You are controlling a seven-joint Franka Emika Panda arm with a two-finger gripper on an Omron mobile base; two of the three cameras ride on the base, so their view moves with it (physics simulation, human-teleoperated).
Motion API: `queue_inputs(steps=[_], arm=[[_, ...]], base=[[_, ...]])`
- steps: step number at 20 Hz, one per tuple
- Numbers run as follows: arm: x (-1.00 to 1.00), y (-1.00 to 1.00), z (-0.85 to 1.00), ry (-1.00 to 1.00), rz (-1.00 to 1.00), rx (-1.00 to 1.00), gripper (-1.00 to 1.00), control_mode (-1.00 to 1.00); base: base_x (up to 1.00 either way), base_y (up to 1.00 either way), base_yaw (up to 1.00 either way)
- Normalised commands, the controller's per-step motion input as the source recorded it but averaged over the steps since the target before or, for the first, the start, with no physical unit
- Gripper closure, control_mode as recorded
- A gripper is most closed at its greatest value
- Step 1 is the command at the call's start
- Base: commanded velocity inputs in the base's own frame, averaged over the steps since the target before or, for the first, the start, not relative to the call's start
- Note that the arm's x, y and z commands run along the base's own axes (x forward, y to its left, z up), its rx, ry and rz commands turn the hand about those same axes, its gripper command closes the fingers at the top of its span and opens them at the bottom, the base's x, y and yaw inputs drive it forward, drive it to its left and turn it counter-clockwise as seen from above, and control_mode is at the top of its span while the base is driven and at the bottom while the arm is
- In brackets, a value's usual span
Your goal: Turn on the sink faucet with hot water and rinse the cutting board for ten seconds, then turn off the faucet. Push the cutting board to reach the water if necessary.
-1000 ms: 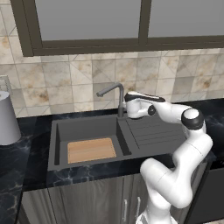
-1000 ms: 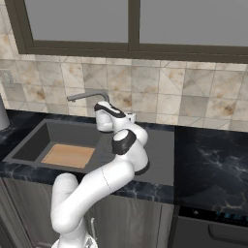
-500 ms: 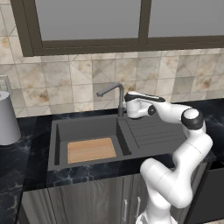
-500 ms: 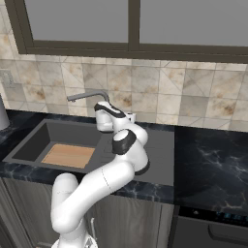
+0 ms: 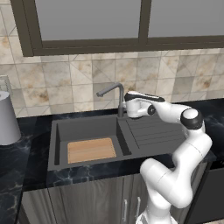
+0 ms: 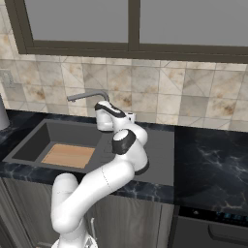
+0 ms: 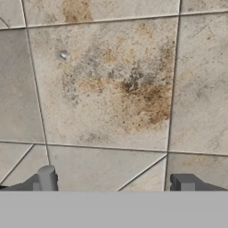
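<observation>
Beneath a tiled wall (image 7: 107, 89) and window, a dark sink (image 5: 87, 131) sat in a black tabletop (image 5: 26, 162), the cutting board (image 5: 91, 149) lying dry in its basin while the tool (image 5: 127, 106), spread wide and empty, hovered just beside the sink faucet (image 5: 119, 98) post, seemingly positioned to reach its lever.

The cutting board (image 5: 91, 150) lies in the sink (image 5: 61, 131), faucet (image 5: 117, 97) behind.

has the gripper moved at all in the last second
No. In the left base view the gripper sits just right of the sink faucet post, same as before, above the back edge of the sink, jaws open.
</observation>
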Motion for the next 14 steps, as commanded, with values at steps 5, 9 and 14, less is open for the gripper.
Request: queue_inputs(steps=[5,9,14], arm=[[0.0,0.0,0.0,0.0,0.0,0.0,-1.0,-1.0],[0.07,0.0,0.0,0.0,0.0,0.0,-1.0,-1.0],[0.02,0.0,0.0,0.0,0.0,0.0,-1.0,-1.0]], base=[[0.0,0.0,0.0],[0.0,0.0,0.0],[0.0,0.0,0.0]])
